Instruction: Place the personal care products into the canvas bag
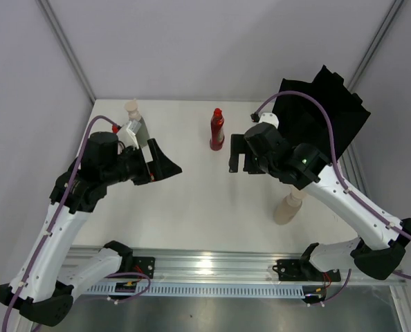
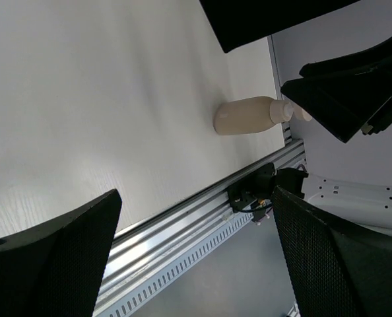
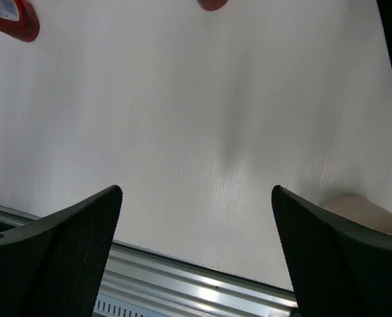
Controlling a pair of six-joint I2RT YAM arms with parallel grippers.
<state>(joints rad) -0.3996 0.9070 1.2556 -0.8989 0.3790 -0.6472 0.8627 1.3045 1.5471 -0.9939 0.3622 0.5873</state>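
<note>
We see both claws spread apart and empty. The red bottle (image 1: 217,129) stands upright just beyond the right claw (image 1: 239,164). The beige bottle (image 1: 286,211), also upright, stands toward the near edge, half hidden under that arm. The grey-green bottle (image 1: 134,116) stands left of the left claw (image 1: 167,164), partly blocked. The bag (image 1: 326,111) lies far right.

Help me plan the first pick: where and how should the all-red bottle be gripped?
Probably grip the all-red bottle around its wider body, below the narrow cap, coming in level from the right gripper's side: it stands upright with nothing touching it, and that open gripper is nearest.
</note>
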